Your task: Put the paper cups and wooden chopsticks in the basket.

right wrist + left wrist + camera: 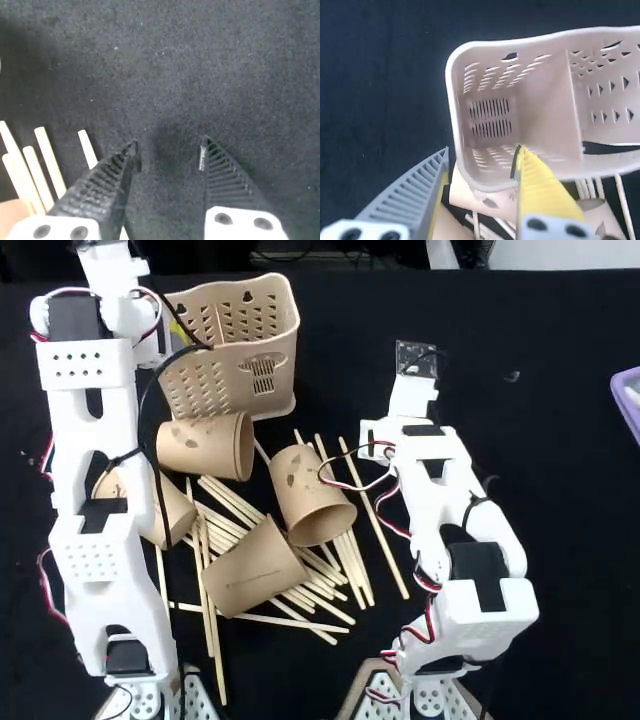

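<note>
Chopsticks: pale wooden chopsticks (330, 560) are lying scattered and crossed on the black cloth table (560, 540), between the two arms' bases.
Cups: four brown paper cups (310, 495) are lying on their sides over the sticks. The farthest is resting just beside the basket, and one is sitting partly hidden behind the left arm.
Right gripper: the right gripper (169, 142) is hanging over bare cloth beyond the pile with its jaws spread apart and nothing between them. Its wrist view is showing a few stick ends at one side. The high view is placing it (415, 358) well apart from the basket.
Basket: the beige perforated plastic basket (235, 340) is sitting tilted at the far end, with nothing inside.
Left gripper: the left gripper (482, 148) is standing partly open astride the basket's rim, yellow finger inside and grey finger outside, as its wrist view is showing. I cannot tell whether either finger is touching the rim. The high view is partly hiding these jaws behind the arm.
</note>
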Robot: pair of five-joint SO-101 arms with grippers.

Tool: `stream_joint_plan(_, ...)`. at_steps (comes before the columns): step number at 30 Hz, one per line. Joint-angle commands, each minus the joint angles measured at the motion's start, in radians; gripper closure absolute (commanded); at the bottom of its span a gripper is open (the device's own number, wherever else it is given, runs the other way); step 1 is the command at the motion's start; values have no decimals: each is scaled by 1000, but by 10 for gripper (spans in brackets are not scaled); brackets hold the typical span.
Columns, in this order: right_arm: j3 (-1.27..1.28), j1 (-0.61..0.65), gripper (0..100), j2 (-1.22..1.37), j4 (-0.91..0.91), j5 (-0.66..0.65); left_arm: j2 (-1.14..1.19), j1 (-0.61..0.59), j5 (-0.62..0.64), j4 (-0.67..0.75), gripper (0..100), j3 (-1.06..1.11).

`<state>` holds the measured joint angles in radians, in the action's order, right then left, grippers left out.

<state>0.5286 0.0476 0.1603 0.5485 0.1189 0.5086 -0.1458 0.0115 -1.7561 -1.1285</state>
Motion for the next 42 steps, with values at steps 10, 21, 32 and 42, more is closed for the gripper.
stream_joint_plan(10,-48,11,804,-8,-9,9,-15,16,-8,68,952,77)
stream_joint_plan(21,-50,11,804,-8,-9,9,-43,31,-66,-8,970,165)
stream_joint_plan(32,-48,11,804,-8,-9,9,-405,119,-64,6,970,538)
stream_joint_plan(42,-48,11,804,-8,-9,9,-465,90,-40,-2,970,568)
